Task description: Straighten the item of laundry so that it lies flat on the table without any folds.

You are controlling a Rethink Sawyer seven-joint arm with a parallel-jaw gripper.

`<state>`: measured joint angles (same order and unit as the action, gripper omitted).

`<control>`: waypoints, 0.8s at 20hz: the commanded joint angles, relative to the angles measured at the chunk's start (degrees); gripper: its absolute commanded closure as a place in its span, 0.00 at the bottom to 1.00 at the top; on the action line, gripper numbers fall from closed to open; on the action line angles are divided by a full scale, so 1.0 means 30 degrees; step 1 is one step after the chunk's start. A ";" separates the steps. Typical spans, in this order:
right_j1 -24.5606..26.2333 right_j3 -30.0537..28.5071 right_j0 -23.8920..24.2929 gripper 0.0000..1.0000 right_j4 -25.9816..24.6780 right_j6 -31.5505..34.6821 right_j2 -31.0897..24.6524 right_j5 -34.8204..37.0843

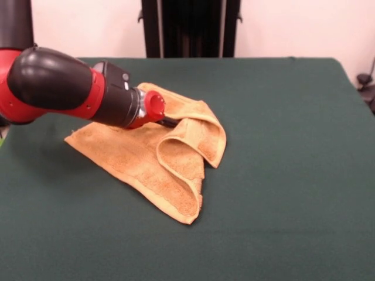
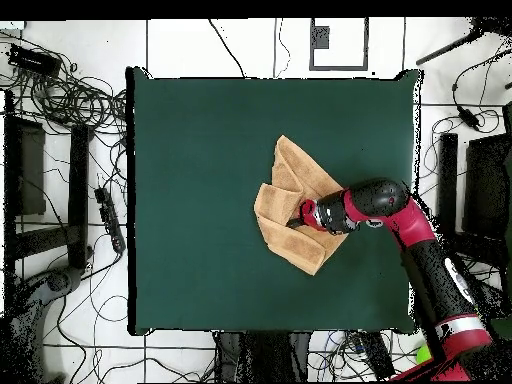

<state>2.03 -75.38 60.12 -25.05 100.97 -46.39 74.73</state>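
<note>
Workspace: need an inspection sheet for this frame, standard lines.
Surface: table, dark green cloth, bare around the towel.
Job's things: towel, orange-tan, crumpled, one edge folded over in a raised loop; not flat.
Clutter: nothing seen on the table.
Grippers: gripper low at the towel's fold; fingers' state unclear.
Cables: tangled cables on the floor beside the table.
Surroundings: white tiled floor, dark stands at the sides, pale wall behind.
</note>
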 commanded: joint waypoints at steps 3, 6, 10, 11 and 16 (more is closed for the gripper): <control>0.2541 -0.1604 -0.1642 1.00 -0.1432 -0.2741 0.0755 -0.4779; 0.2007 -0.2417 -0.1694 1.00 -0.1689 -0.1766 0.0808 -0.5740; 0.1462 -0.3376 -0.1579 1.00 -0.1324 -0.1099 0.0769 -0.5778; 0.1395 -0.3550 -0.1525 1.00 -0.1172 -0.1091 0.0720 -0.5684; 0.1229 -0.4186 -0.1297 1.00 -0.0431 -0.1418 0.0385 -0.5292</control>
<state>0.65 -80.98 60.08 -25.04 100.97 -46.38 67.55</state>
